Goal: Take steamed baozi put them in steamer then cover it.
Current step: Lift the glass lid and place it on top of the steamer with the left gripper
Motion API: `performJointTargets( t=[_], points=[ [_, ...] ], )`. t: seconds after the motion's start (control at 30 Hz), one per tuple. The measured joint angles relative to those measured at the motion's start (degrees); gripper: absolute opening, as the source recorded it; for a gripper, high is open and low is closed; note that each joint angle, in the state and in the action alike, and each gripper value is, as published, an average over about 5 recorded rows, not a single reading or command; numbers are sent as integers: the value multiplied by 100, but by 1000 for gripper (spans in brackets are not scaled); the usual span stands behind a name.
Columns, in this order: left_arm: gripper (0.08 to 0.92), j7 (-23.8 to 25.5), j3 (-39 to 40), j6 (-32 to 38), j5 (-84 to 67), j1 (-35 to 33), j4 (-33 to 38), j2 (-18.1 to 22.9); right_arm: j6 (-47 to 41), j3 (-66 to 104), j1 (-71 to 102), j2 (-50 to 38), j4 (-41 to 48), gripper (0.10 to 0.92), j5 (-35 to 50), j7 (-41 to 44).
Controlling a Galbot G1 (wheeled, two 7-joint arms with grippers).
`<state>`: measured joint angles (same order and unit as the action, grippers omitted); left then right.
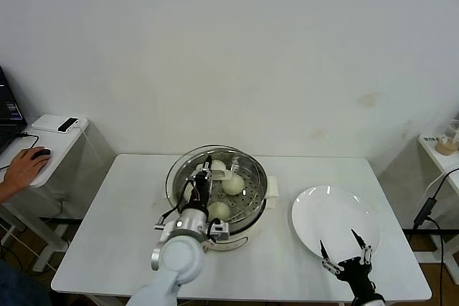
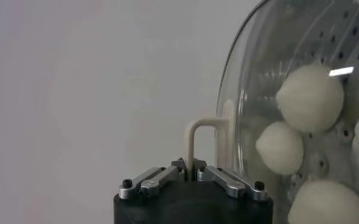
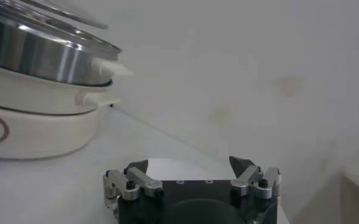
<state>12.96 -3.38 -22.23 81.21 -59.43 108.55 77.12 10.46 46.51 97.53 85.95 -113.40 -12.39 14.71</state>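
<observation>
The steel steamer (image 1: 252,177) on its cream base stands mid-table. Four baozi show inside, one at the back (image 1: 217,166), one in the middle (image 1: 232,184), one in front (image 1: 219,211), one at the left partly behind my left gripper. My left gripper (image 1: 203,190) is shut on the cream handle (image 2: 200,137) of the glass cover (image 2: 258,79), held tilted over the steamer; baozi (image 2: 310,97) show through the glass. The right wrist view shows the cover's rim (image 3: 51,12) a little above the pot's rim (image 3: 39,55). My right gripper (image 1: 349,249) is open and empty at the front edge of the white plate (image 1: 333,216).
The plate sits right of the steamer, bare. A side table at the left holds a person's hand on a mouse (image 1: 25,166). A small shelf (image 1: 441,148) and a hanging cable (image 1: 427,209) are at the right. A plain wall is behind.
</observation>
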Motion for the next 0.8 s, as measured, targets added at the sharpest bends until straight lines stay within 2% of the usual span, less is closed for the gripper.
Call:
performJointTargets(
  t=[0.8],
  points=[
    [139,33,114,76,212,140,-427,202,16,-25,20,-17,30,823,-35,-19]
  ],
)
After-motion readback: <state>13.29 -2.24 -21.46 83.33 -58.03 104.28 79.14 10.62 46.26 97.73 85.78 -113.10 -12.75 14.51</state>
